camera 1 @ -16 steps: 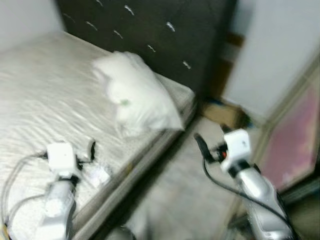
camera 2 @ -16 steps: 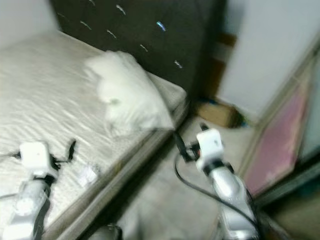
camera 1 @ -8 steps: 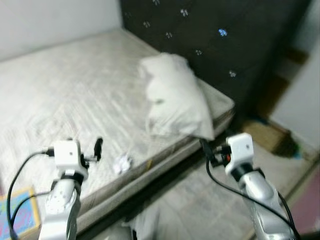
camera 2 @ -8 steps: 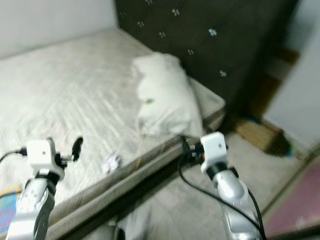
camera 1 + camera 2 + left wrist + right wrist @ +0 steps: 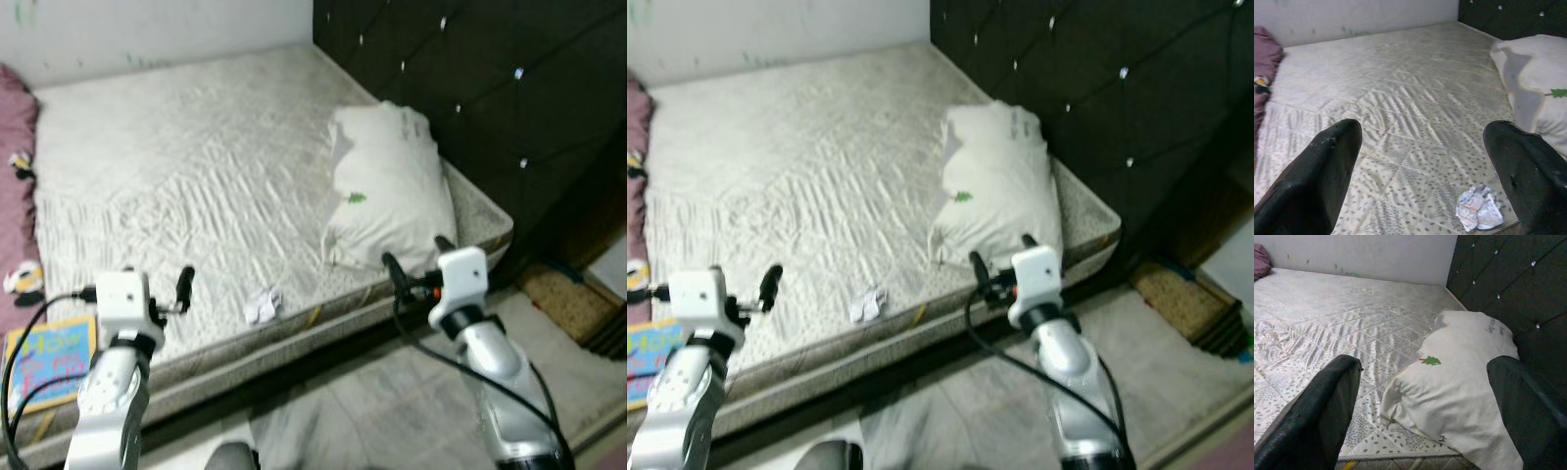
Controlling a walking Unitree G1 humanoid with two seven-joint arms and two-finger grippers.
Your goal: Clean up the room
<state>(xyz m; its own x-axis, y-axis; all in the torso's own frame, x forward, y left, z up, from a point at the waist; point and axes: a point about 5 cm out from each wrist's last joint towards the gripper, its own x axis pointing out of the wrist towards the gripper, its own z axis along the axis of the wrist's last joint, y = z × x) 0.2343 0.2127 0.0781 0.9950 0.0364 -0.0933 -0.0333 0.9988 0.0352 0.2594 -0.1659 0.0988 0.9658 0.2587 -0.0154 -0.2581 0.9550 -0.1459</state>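
A crumpled white paper (image 5: 262,305) lies on the bare quilted mattress (image 5: 176,166) near its front edge. A white pillow (image 5: 387,191) with a small green mark rests at the head end against the dark tufted headboard (image 5: 470,78). My left gripper (image 5: 1422,129) is held open above the front edge, left of the crumpled paper (image 5: 1480,214), with nothing between its fingers. Over the mattress corner, just in front of the pillow (image 5: 1464,377), my right gripper (image 5: 415,255) stands open and empty.
A maroon blanket (image 5: 15,147) is bunched at the mattress's left side, with yellow-and-white cartoon figures on it. A colourful book (image 5: 49,357) lies at the front left corner. On the tiled floor at the right stands a brown box (image 5: 563,299).
The whole view has swung left and sharpened, so the bed now sits in the middle and the blanket and book have come into sight. Both arms stay raised and open.
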